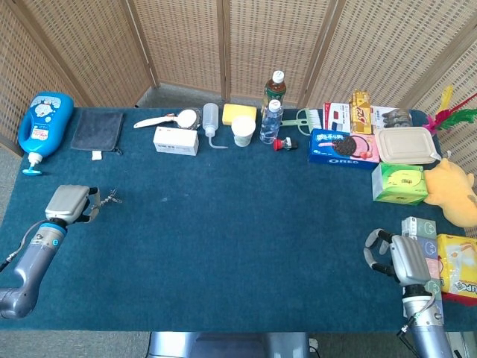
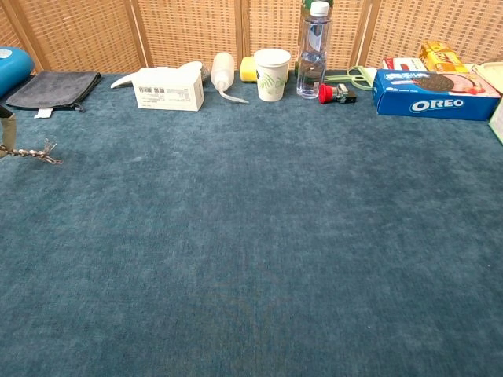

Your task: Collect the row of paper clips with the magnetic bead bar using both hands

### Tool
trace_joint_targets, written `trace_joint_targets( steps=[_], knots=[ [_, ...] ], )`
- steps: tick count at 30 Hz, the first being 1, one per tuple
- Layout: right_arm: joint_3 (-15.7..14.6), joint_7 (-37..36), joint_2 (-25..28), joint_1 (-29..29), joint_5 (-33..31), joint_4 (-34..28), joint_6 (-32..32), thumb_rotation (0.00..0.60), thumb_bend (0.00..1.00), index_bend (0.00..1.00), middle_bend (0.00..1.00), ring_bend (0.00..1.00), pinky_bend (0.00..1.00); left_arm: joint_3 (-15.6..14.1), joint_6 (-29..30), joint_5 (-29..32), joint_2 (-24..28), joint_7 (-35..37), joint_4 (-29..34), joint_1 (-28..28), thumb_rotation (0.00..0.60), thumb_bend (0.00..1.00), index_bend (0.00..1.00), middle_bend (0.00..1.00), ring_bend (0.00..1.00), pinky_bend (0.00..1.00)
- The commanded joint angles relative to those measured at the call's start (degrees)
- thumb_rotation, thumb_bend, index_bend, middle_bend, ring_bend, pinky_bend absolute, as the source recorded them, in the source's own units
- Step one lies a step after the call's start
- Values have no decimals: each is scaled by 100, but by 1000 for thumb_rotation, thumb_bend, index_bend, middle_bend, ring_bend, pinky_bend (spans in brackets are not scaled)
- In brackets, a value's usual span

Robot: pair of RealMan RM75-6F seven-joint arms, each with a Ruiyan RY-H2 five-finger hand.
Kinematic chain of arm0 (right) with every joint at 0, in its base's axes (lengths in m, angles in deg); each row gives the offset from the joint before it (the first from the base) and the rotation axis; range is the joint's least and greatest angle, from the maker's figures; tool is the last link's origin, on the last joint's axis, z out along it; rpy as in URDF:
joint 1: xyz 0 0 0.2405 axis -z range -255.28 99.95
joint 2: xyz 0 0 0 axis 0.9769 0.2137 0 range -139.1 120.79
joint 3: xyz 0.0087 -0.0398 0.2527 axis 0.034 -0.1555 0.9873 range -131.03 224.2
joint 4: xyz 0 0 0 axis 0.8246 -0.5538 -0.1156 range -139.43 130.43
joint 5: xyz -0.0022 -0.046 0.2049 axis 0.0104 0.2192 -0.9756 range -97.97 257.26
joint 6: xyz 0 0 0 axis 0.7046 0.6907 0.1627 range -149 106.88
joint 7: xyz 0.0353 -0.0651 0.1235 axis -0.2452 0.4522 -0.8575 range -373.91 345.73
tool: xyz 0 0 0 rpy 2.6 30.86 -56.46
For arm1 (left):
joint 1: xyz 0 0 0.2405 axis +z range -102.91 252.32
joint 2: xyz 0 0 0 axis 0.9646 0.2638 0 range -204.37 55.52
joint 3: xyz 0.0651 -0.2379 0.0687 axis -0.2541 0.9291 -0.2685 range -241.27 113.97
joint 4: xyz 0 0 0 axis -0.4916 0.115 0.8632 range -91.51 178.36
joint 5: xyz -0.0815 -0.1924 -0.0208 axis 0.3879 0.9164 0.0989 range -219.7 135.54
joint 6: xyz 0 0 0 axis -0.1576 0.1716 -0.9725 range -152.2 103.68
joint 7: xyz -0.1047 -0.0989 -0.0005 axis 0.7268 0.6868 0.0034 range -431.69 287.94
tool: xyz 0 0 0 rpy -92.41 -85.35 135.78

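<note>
While our left hand [image 1: 68, 203] sits at the table's left edge, we pinch the magnetic bead bar [image 2: 23, 152] in its fingertips, and the bar pokes out to the right, low over the blue cloth of the table [image 1: 238, 246]. At its free end a small tangle of paper clips [image 1: 114, 197] clings in a bunch; the chest view shows the same clump of paper clips at the bar's tip, right at the cloth. We cannot tell whether the clump is lifted clear or just resting on it.

Our right hand [image 1: 401, 257] lies well apart, near the table's right front corner, beside a stack of small boxes [image 1: 423, 242]. It holds nothing that we can see; its fingers look loosely curled, but we cannot tell whether they are closed or just relaxed.

By our judgement the collecting is close to done. We see no row of clips laid out anywhere on the open cloth, and no stray clip beside the bar, though something that small could escape either camera. What seems left is to lift the loaded bar away, and perhaps to bring our right hand over to share the hold, since the task asks for both hands and only one is on the bar.
</note>
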Motion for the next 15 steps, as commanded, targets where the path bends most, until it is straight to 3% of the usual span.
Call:
trace_joint_targets(
  steps=[1, 15],
  knots=[
    [0, -6, 5, 2, -21, -1, -12, 600, 407, 571, 617, 620, 829, 15, -8, -1, -8, -14, 10, -11, 600, 715, 620, 929, 1000, 1000],
    [-1, -44, 9, 8, -28, 23, -10, 600, 407, 573, 617, 621, 829, 78, 51, -55, -25, -34, 115, -24, 600, 715, 621, 929, 1000, 1000]
  ],
)
